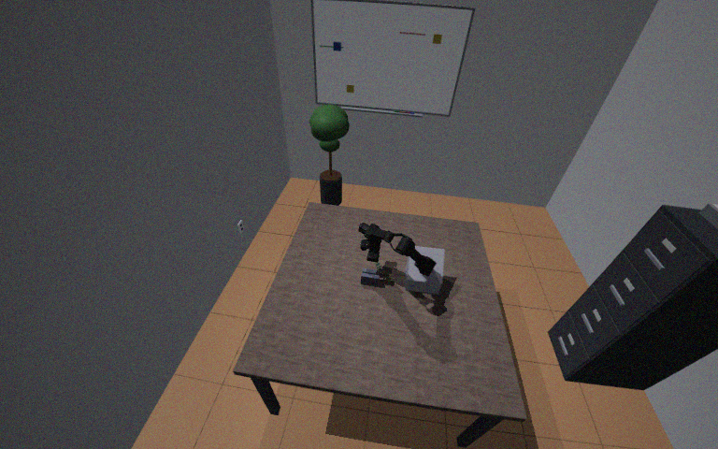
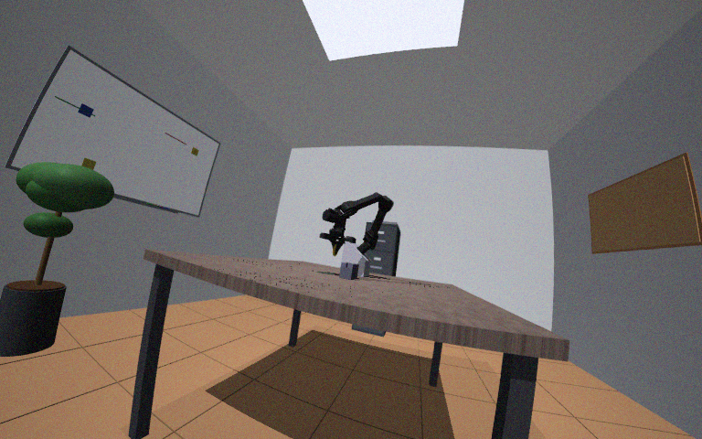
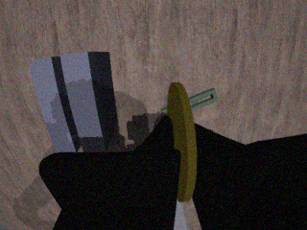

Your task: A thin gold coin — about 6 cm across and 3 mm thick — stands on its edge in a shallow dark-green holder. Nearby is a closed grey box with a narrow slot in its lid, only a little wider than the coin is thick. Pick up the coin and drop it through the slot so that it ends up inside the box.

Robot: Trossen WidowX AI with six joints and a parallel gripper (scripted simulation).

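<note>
My gripper [image 1: 373, 259] [image 2: 335, 245] [image 3: 170, 122] is shut on the gold coin [image 2: 335, 251] [image 3: 184, 139], which is held edge-on and points down, above the table. The grey box [image 1: 372, 278] [image 2: 348, 271] [image 3: 81, 86] stands left of the coin in the wrist view, with its dark slot [image 3: 64, 98] running nearly parallel to the coin. The fingers are beside the box, not over the slot. The green holder [image 3: 215, 95] lies empty on the table, right of the coin in the wrist view; its near end is hidden behind the coin and a finger.
A pale block [image 1: 437, 255] stands at the arm's base, to the right of the box in the top view. The wooden table [image 1: 338, 339] [image 2: 440, 315] carries all of these. Shadows of the arm fall across the box and table. The plant and cabinet stand off the table.
</note>
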